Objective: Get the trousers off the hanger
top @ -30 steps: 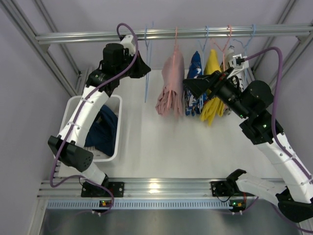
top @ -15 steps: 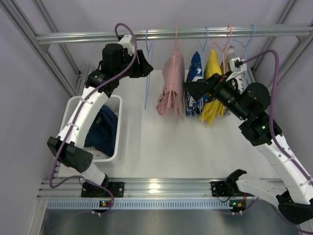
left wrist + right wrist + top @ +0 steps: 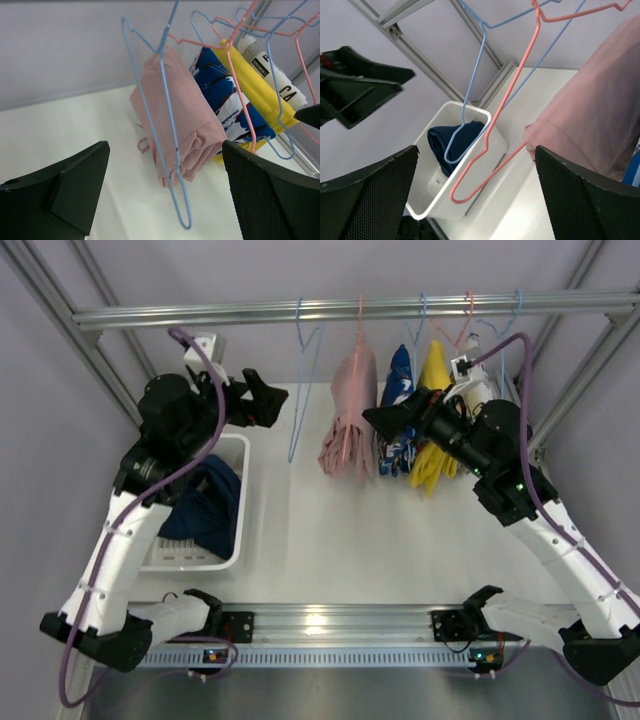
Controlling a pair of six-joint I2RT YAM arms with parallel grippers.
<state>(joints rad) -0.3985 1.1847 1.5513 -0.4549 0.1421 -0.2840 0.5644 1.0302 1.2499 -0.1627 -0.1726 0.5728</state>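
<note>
left end effector [image 3: 268, 405] spread | right end effector [image 3: 378, 426] spread | right wrist only: navy trousers [image 3: 440, 142] in bin [image 3: 432, 200] | pink trousers [image 3: 187, 125] hanging

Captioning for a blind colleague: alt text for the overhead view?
Pink trousers hang folded on a hanger from the rail, between the left gripper and right gripper, both open. Navy trousers lie in a white basket at left.
</note>
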